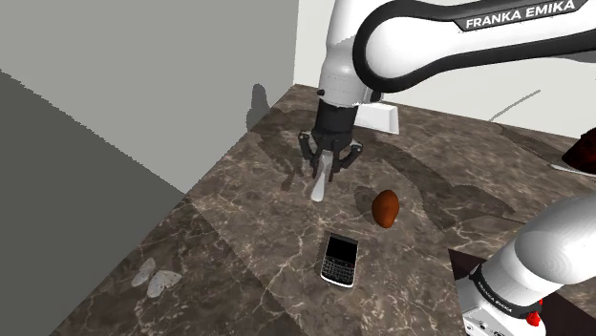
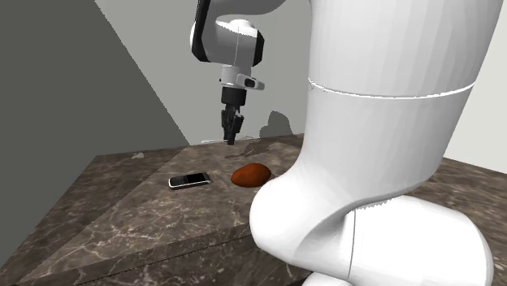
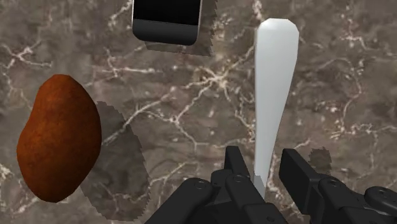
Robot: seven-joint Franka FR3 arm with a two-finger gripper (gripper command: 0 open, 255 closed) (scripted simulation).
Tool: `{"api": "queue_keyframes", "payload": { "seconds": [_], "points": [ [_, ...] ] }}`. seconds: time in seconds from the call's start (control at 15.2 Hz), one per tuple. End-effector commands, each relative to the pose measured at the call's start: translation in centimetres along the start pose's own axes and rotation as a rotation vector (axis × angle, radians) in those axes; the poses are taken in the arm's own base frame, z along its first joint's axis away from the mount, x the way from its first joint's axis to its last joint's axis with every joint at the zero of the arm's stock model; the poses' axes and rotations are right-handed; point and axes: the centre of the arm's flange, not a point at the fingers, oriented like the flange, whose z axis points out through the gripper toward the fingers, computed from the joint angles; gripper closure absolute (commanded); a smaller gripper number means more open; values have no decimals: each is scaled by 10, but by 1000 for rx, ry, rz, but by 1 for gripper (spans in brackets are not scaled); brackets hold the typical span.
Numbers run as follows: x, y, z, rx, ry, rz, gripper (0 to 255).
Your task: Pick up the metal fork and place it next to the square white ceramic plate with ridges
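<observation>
A pale grey fork point(image 3: 273, 95) sticks out from between my gripper's point(image 3: 264, 168) black fingers, its flat handle end pointing away over the dark marble table point(image 3: 318, 83). In the shoulder view the gripper point(image 1: 327, 164) hangs above the tabletop, shut on the fork point(image 1: 319, 186), which slants down from it. The second exterior view has the gripper point(image 2: 231, 136) well above the table's far side. A white square-edged object point(image 1: 382, 116), probably the plate, lies behind the arm and is partly hidden by it.
A brown potato-shaped object point(image 1: 385, 207) point(image 3: 58, 146) lies just beside the gripper. A black phone point(image 1: 339, 260) point(image 2: 188, 179) lies nearer the stand. A small pale butterfly-shaped thing point(image 1: 155, 278) sits near the table's edge. Grey walls rise behind.
</observation>
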Motion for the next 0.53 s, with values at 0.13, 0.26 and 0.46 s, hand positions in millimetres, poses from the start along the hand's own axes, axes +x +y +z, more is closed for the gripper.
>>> {"api": "queue_keyframes", "payload": {
  "seconds": [0.13,0.26,0.46],
  "points": [
    [-3,0,-21,0,0,0,255],
    [-4,0,-29,0,0,0,255],
    [26,25,-34,0,0,0,255]
  ]
}}
